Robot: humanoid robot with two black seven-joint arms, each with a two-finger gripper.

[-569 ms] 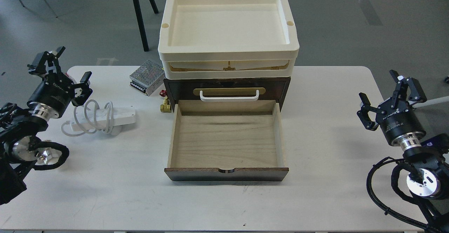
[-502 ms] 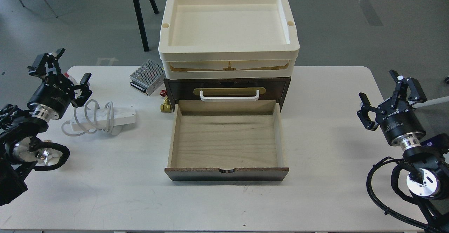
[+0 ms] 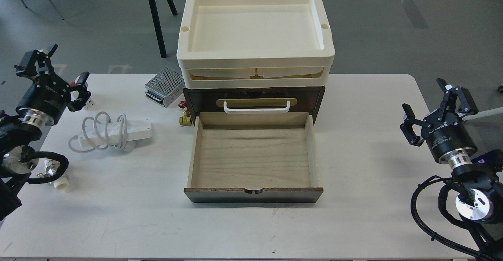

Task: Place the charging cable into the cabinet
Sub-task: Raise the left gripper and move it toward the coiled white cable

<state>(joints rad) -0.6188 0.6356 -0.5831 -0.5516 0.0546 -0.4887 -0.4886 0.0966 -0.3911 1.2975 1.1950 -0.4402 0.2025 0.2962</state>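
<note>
The charging cable [image 3: 118,131], a flat white block with a thick white cord coiled around it, lies on the white table [image 3: 251,229] left of the cabinet. The cabinet [image 3: 254,100] is dark brown, with a white handle on a brass plate. Its pale wood drawer [image 3: 253,157] is pulled out toward me and is empty. Cream trays [image 3: 256,33] sit stacked on top. My left gripper [image 3: 53,76] is open and empty, up and to the left of the cable. My right gripper [image 3: 434,105] is open and empty at the table's right edge.
A silver perforated metal box [image 3: 164,85] lies behind the cable beside the cabinet. A brass fitting with a red knob [image 3: 184,115] sits at the cabinet's left front corner. A small white-and-red block [image 3: 87,103] lies by my left gripper. A white fitting [image 3: 59,180] lies under my left arm.
</note>
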